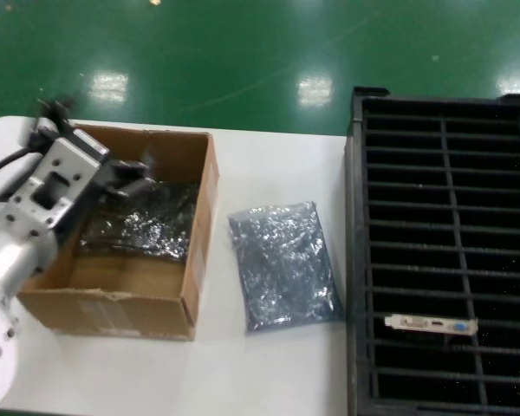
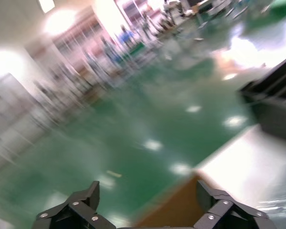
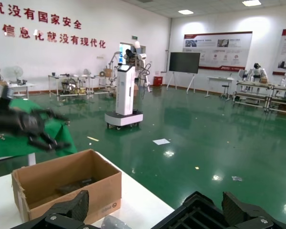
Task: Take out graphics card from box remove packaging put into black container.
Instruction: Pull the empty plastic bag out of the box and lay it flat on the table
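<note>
The brown cardboard box (image 1: 121, 286) stands at the table's left, with dark shiny bagged cards (image 1: 147, 221) lying inside. My left gripper (image 1: 134, 179) hovers over the box's far part, open and empty; in the left wrist view it (image 2: 148, 193) looks past the box's rim (image 2: 176, 210). One crinkly grey-silver bag, the packaging (image 1: 282, 264), lies flat on the table between box and black container (image 1: 357, 260). The graphics card (image 1: 431, 325) stands in a near slot, its silver bracket showing. My right gripper (image 3: 155, 202) is open, held above the container's corner (image 3: 200, 214), out of the head view.
The white table (image 1: 277, 165) ends at a green floor behind. The slatted container fills the right side. In the right wrist view I see the box (image 3: 66, 183), the left arm (image 3: 33, 129) above it, and a white wheeled machine (image 3: 125, 100) far off on the floor.
</note>
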### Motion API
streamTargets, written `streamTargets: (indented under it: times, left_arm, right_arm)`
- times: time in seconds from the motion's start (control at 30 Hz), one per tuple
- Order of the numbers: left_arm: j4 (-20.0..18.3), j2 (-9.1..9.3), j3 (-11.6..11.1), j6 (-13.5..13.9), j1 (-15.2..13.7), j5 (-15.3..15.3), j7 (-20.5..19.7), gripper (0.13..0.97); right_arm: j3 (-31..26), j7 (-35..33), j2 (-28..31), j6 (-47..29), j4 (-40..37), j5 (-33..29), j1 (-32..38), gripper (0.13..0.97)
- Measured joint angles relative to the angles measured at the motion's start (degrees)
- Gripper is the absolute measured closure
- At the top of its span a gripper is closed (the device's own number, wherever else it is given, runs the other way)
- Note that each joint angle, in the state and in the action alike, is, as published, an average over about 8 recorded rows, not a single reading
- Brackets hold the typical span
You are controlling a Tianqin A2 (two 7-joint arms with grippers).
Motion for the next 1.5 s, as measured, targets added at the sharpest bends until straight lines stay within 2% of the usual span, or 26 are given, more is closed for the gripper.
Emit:
streamTargets:
  times: [0.07, 0.13, 0.3, 0.6, 0.9, 1.5]
  left_arm:
    - [-1.8, -0.65, -0.4, -3.6, 1.5, 0.6, 3.7, 0.466]
    - [-2.5, -0.99, -0.6, -5.8, 2.4, 0.5, 5.8, 0.42]
    - [-1.9, -1.21, -0.1, -7.2, 3.3, -2.6, 6.8, 0.305]
    - [-0.2, -1.87, 1.2, -11.4, 5.7, -10.9, 10.0, 0.186]
    - [1.6, -2.59, 2.6, -16.1, 8.4, -19.9, 13.7, 0.134]
    - [5.2, -4.05, 5.3, -25.5, 13.9, -37.9, 21.2, 0.132]
  right_arm:
    - [-0.1, -0.1, -0.1, 0.2, 0.0, 0.0, -0.1, 0.129]
    - [-0.2, -0.3, -0.4, 0.7, 0.0, -0.1, -0.2, 0.129]
    - [-1.1, -1.2, -1.8, 3.2, -0.1, -0.5, -0.9, 0.129]
    - [-3.3, -3.9, -5.4, 9.8, -0.2, -1.5, -2.8, 0.129]
    - [-5.7, -6.7, -9.3, 16.8, -0.4, -2.6, -4.9, 0.129]
    - [-10.5, -12.3, -17.2, 31.1, -0.7, -4.9, -9.1, 0.129]
